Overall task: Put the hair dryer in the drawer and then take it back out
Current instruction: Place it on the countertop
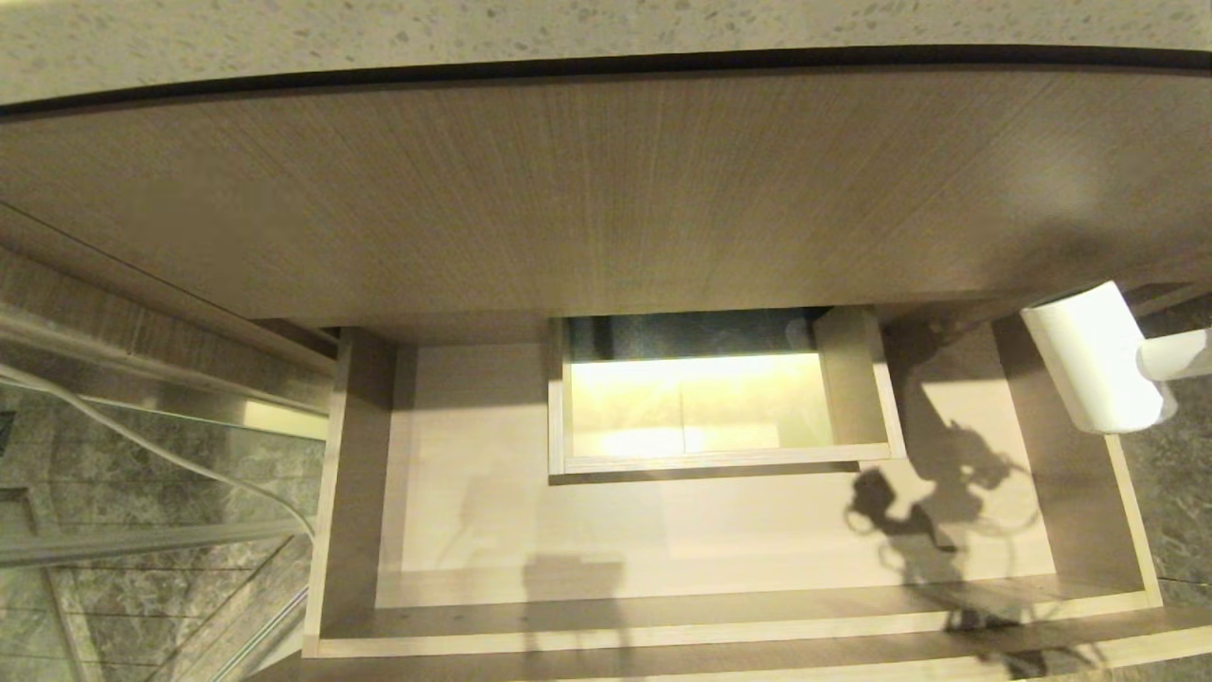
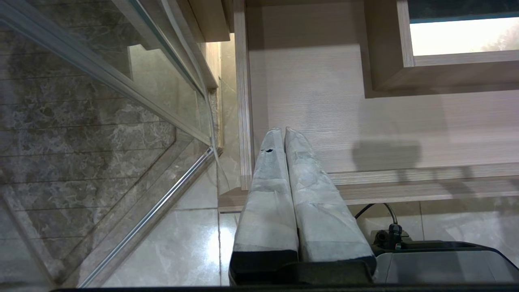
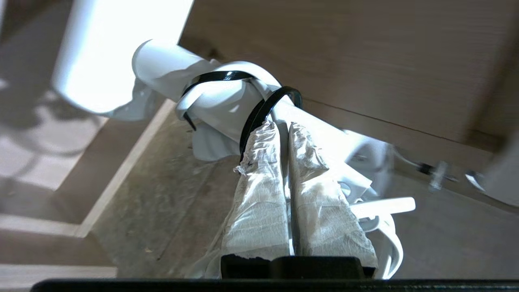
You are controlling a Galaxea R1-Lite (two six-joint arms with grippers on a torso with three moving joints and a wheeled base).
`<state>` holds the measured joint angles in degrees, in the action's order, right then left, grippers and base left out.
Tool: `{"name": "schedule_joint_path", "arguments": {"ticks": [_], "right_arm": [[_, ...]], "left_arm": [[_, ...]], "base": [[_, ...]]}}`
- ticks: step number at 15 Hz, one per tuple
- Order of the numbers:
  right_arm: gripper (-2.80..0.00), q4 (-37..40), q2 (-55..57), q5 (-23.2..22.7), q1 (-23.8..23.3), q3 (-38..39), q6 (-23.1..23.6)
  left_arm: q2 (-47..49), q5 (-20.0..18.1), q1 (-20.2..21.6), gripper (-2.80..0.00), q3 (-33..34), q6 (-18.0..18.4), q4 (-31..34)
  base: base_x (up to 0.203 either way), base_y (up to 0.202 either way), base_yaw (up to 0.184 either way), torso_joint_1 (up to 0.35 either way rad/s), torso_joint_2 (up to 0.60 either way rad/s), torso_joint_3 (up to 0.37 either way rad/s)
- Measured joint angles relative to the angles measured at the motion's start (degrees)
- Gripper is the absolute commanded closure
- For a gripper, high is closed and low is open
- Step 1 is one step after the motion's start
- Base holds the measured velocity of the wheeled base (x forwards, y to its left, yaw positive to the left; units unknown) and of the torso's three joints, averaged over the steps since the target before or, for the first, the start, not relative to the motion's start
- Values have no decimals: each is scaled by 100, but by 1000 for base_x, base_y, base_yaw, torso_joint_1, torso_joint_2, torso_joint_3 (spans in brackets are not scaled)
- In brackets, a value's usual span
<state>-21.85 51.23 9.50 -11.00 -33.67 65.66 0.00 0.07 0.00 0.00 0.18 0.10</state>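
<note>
The white hair dryer (image 1: 1094, 355) hangs in the air over the right rim of the open drawer (image 1: 729, 620), barrel pointing down toward the drawer. In the right wrist view my right gripper (image 3: 282, 123) is shut on the hair dryer (image 3: 219, 97) at its handle, where black ties bind the white cord. The gripper itself lies beyond the head view's right edge. My left gripper (image 2: 282, 130) is shut on nothing and hovers above the drawer's (image 2: 344, 121) front left corner.
A boxed rectangular cutout (image 1: 720, 398) sits in the drawer's middle at the back. A taller wood-grain panel (image 1: 606, 189) and a speckled countertop (image 1: 606, 28) overhang it. Left of the drawer are a glass panel (image 1: 142, 530) and a white cable (image 1: 142, 436) over marble floor.
</note>
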Motion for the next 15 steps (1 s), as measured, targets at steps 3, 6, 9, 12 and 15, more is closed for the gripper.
{"name": "schedule_joint_path", "arguments": {"ticks": [3,6,9,12,15], "right_arm": [[0,8,-407,9,-2,-56,-1],[0,5,-728,-2,-5,-201,-1],[0,-25,-986,12,-7,-354,-28],[0,-16,-1205,14,-9,-456,-22],[0,6,-1399,11,0,-486,-10]], "left_arm": [[0,0,0,0,0,0,0],[0,0,0,0,0,-2,-2],[0,-3,0,0,0,0,0],[0,0,0,0,0,0,0],[0,0,0,0,0,0,-2]], "base": [[0,0,0,0,0,0],[0,0,0,0,0,0],[0,0,0,0,0,0],[0,0,0,0,0,0],[0,0,0,0,0,0]]}}
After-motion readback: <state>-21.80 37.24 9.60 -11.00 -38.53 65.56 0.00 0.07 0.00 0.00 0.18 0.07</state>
